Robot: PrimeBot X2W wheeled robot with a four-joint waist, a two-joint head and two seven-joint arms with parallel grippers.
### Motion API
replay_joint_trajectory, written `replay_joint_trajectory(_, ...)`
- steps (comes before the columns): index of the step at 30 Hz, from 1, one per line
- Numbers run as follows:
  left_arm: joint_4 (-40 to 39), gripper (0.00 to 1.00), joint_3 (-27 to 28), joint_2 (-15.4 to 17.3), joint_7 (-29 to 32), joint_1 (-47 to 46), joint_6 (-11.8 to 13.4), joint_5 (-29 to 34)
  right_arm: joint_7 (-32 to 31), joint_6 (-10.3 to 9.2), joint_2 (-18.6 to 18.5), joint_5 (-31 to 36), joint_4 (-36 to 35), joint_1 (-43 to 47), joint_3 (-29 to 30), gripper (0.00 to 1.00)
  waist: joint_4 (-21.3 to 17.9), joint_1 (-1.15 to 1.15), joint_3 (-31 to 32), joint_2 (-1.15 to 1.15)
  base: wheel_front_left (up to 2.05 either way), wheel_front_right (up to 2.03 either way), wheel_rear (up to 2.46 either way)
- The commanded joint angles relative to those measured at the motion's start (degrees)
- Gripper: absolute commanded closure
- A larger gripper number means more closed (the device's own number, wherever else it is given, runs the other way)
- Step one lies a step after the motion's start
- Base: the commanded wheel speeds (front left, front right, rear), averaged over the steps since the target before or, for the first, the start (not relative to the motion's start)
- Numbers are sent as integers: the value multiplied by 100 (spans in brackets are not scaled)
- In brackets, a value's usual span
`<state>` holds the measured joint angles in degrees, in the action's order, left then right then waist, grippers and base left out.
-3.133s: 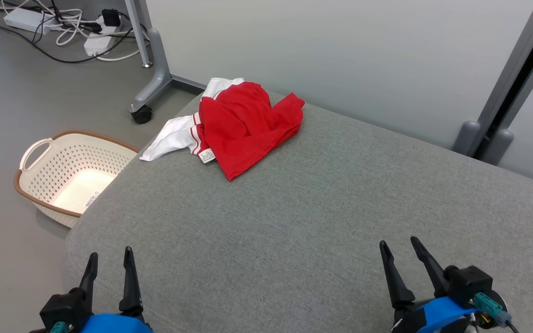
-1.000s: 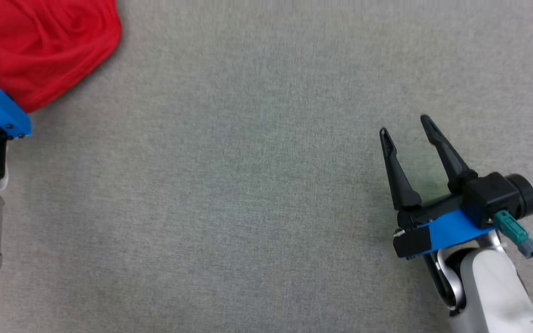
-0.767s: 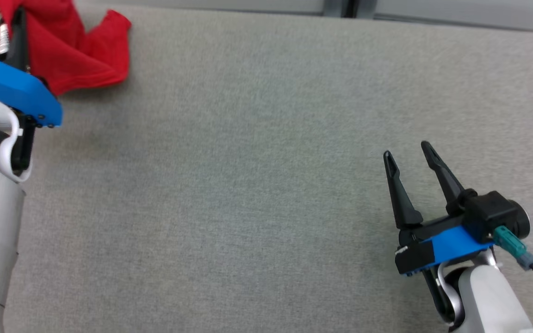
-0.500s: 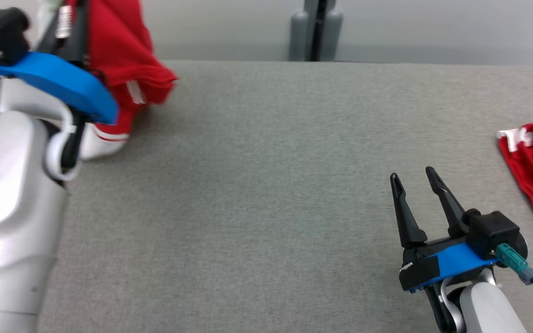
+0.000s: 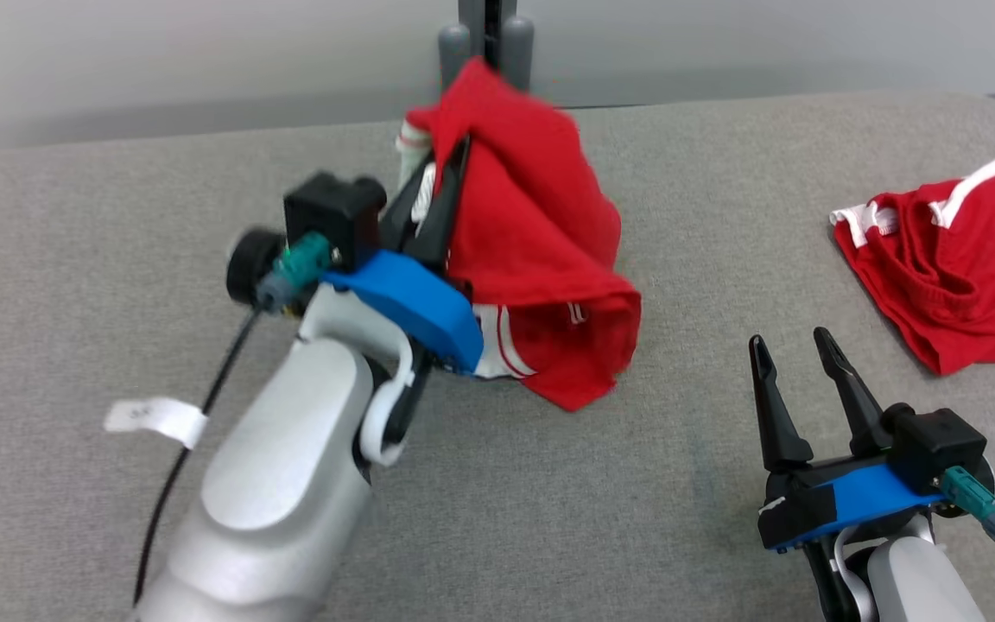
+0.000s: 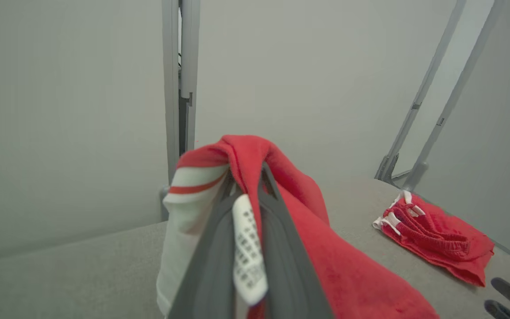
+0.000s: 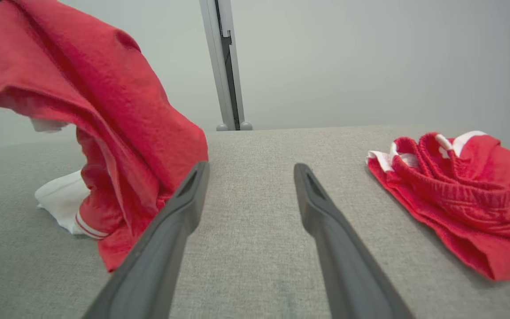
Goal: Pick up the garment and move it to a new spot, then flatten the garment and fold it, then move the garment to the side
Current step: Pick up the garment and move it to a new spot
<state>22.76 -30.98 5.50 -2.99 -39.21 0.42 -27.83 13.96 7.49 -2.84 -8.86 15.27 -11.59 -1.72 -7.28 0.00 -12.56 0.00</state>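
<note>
At centre frame, the left tool (image 5: 453, 173) has clamped the red-and-white garment (image 5: 541, 250) and lifted it off its earlier heap, hem trailing on the grey table (image 5: 636, 518); lower right, the right tool (image 5: 789, 339) waits spread and empty, so relocation is underway, flattening next

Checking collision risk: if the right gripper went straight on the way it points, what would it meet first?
Nothing close, it seems. The open right gripper points across bare grey cushion, between the held red shirt and the red shorts; past that, the wall. Height above the cushion is unclear.
</note>
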Motion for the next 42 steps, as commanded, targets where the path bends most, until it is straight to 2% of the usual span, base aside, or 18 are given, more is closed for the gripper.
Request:
replay_joint_trajectory(1, 86, 100, -26, -29, -69, 100, 45, -54, 37, 0, -10, -32, 12, -65, -8, 0, -2, 0, -50, 0, 0, 0, 0)
replay_joint_trajectory(5, 877, 100, -168, -136, -330, 386, 126, -71, 79, 0, -10, -98, 139, -144, -86, 0, -108, 0, -262, 0, 0, 0, 0)
replay_joint_trajectory(9, 1668, 100, -354, -220, -564, 595, -8, -276, 106, 0, -11, -151, 279, -236, -169, 0, -192, 0, -414, 0, 0, 0, 0)
replay_joint_trajectory(10, 1763, 93, -398, -235, -628, 607, -40, -311, 111, 0, -11, -151, 304, -238, -171, 0, -199, 0, -425, 0, 0, 0, 0)
replay_joint_trajectory(11, 1849, 69, -430, -247, -694, 601, -53, -341, 116, 0, -11, -154, 330, -243, -169, 0, -202, 0, -430, 0, 0, 0, 0)
replay_joint_trajectory(12, 1907, 25, -448, -253, -758, 585, -65, -378, 120, 0, -11, -150, 348, -246, -156, 0, -201, 0, -427, 0, 0, 0, 0)
replay_joint_trajectory(13, 1950, 0, -464, -254, -836, 556, -91, -405, 121, 0, -11, -138, 362, -254, -140, 0, -196, 0, -420, 0, 0, 0, 0)
replay_joint_trajectory(21, 1966, 0, -507, -237, -1194, 429, 10, -221, 129, 0, -11, -33, 378, -199, 41, 0, -20, 0, -132, 0, 0, 0, 0)
replay_joint_trajectory(26, 1662, 0, -291, 4, -1221, 702, 38, -100, 130, 0, -11, -7, 362, -60, 150, 0, 145, 0, 192, 0, 0, 0, 0)
replay_joint_trajectory(35, 580, 0, 333, 530, -1226, 2062, 157, 109, 130, 0, -11, 92, 380, 400, 280, 0, 401, 0, 857, 0, 0, 0, 0)
replay_joint_trajectory(42, -148, 0, 1032, 554, -1226, 3201, 366, 28, 130, 0, -12, -38, 350, 768, 304, 0, 523, 0, 1087, 0, 0, 0, 0)
